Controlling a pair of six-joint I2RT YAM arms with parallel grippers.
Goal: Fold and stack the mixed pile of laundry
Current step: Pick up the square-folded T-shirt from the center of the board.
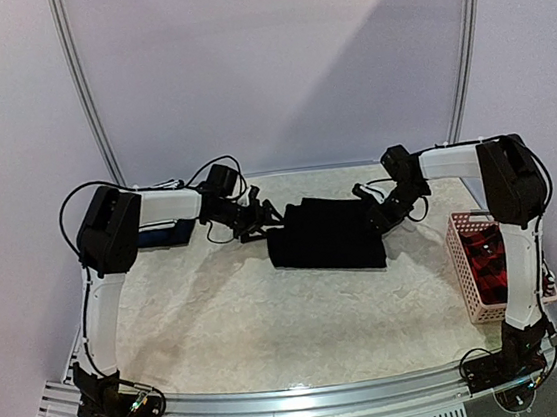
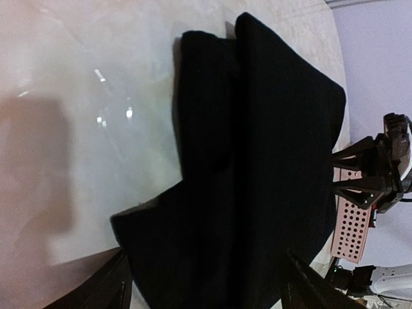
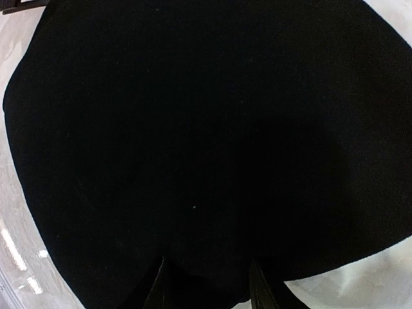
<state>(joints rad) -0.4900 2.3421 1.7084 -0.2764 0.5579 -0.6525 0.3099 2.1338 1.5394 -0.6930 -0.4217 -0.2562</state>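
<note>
- Shirt [image 1: 324, 233], black and folded into a block, lies at the far middle of the table [image 1: 231, 325], between both arms.
- Left gripper [image 1: 263, 218] straddles its left edge, jaws wide and holding nothing, probably to press or regrip the fold.
- Right gripper [image 1: 372, 220] sits over the right edge, jaws partly apart and empty.
- Plaid shirt [image 1: 485, 255] waits in the basket [image 1: 463, 268].

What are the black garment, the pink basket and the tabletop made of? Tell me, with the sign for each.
Black garment: soft matte cloth, knit or woven unclear; it folds in limp layers. Pink basket: rigid moulded plastic, judging by its regular holes. Tabletop: pale mottled surface, glossy, with light glints; what lies under the finish is unclear.
</note>
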